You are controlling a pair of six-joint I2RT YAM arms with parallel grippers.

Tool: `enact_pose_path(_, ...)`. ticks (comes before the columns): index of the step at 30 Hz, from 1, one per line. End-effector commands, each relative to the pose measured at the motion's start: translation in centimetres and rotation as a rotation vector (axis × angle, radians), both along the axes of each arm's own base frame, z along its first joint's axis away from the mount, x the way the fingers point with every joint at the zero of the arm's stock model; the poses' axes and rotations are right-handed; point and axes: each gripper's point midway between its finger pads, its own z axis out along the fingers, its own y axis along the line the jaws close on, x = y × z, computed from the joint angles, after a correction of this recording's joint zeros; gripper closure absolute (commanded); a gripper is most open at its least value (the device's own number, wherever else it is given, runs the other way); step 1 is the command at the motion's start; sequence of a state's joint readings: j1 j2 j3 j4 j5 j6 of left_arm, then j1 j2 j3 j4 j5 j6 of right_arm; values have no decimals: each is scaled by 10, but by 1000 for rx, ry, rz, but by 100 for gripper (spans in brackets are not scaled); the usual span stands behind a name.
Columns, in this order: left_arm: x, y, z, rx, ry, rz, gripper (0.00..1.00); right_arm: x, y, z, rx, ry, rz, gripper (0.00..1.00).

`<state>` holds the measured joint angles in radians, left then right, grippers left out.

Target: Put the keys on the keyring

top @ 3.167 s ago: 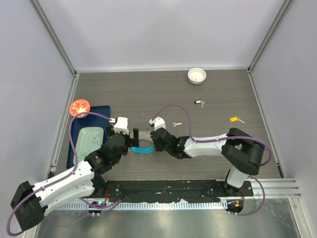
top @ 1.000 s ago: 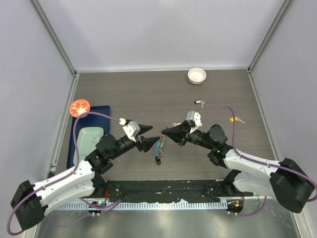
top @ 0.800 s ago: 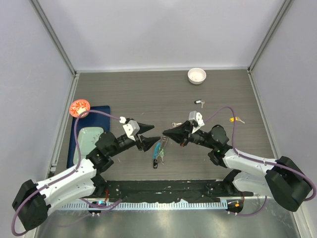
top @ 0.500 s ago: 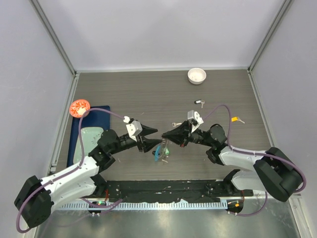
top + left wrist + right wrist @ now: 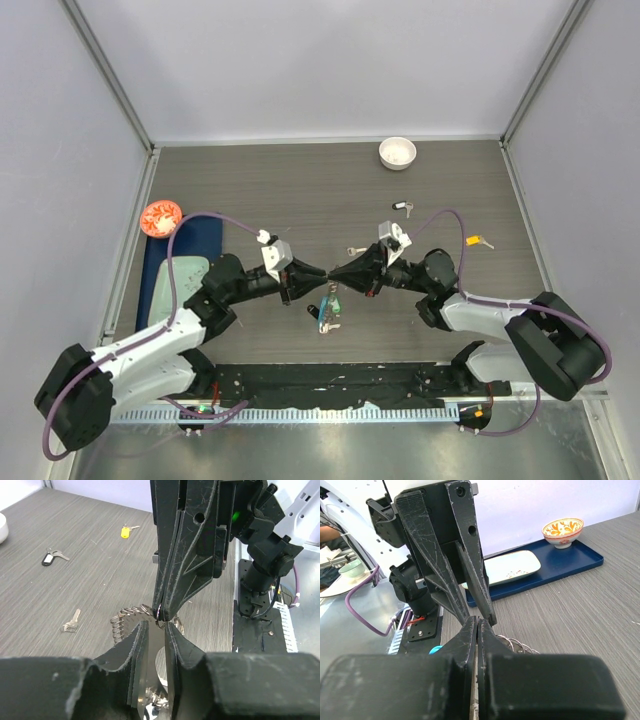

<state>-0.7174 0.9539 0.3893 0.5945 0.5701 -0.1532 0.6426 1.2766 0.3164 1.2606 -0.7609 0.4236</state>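
Note:
The keyring (image 5: 327, 308), a silver coil with a blue segment, hangs above the table from my right gripper (image 5: 333, 276), which is shut on its thin wire. My left gripper (image 5: 318, 273) meets it tip to tip. In the left wrist view the left gripper (image 5: 157, 627) has a narrow gap between its jaws, and the right gripper's tips (image 5: 164, 614) and the wire sit just ahead of that gap. The coil (image 5: 126, 620) shows beside them. Three keys lie on the table: a plain one (image 5: 355, 250), a black-tagged one (image 5: 402, 207) and a yellow-tagged one (image 5: 478, 241).
A white bowl (image 5: 397, 152) stands at the back. At the left a blue tray (image 5: 195, 232) holds a white plate (image 5: 185, 282) and a red patterned bowl (image 5: 160, 217). Grey walls close the table on three sides.
My left gripper moved right until its tips reached the right gripper's tips, and its jaws narrowed. The keyring swung a little while hanging from the right gripper.

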Motion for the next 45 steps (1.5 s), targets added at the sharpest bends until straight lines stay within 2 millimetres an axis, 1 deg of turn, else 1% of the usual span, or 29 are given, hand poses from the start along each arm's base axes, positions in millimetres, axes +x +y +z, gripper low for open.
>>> enact_pose_path(1,1,-5,28,-60,-62,-32,79,-9,-2,40,114,-159,30,99)
enact_pose_path(6,-1,-10,29,-67,-46,-60,84,-10,0,40,112,-156,47,99)
enact_pose_path(8,-1,-12,30,-72,-38,-71,87,-12,0,41,114,-157,61,99)
enact_pose_path(9,-1,-13,31,-75,-39,-74,90,-11,1,40,113,-152,62,99)
enact_pose_path(10,-1,-14,32,-81,-35,-77,96,-12,1,40,115,-154,67,99)
enact_pose_path(11,-1,-14,32,-82,-33,-80,99,-13,1,40,113,-152,71,99)
enact_pose_path(15,-1,-14,35,-93,-35,-72,100,-13,2,38,107,-144,77,99)
enact_pose_path(16,1,-13,33,-87,-30,-62,100,-12,2,38,104,-140,73,99)
enact_pose_path(17,1,-11,33,-85,-35,-56,100,-11,1,39,104,-138,67,97)
enact_pose_path(20,5,-7,24,-52,-17,-18,100,-5,-1,39,93,-131,29,74)
enact_pose_path(21,5,-5,23,-47,-24,-7,100,-1,-1,39,89,-127,6,63)
enact_pose_path(22,6,-3,19,-38,-16,7,100,0,-2,38,78,-120,-8,59)
enact_pose_path(24,5,0,19,-40,-24,20,100,7,-5,40,70,-127,-50,54)
enact_pose_path(25,6,2,18,-36,-22,33,100,11,-5,34,47,-101,-68,54)
enact_pose_path(26,6,3,18,-34,-27,38,100,11,-8,40,54,-117,-87,54)
enact_pose_path(28,6,6,19,-33,-36,50,100,18,-11,34,26,-107,-134,54)
enact_pose_path(29,6,6,18,-31,-35,51,100,20,-13,36,22,-110,-148,54)
enact_pose_path(31,6,7,20,-34,-41,53,100,24,-13,28,-20,-107,-163,55)
enact_pose_path(34,5,7,20,-32,-43,47,100,23,-10,27,-25,-107,-147,58)
enact_pose_path(38,4,7,19,-28,-39,41,100,17,-6,25,-34,-107,-93,61)
enact_pose_path(45,3,6,19,-19,-36,33,100,17,-3,23,-40,-104,-73,67)
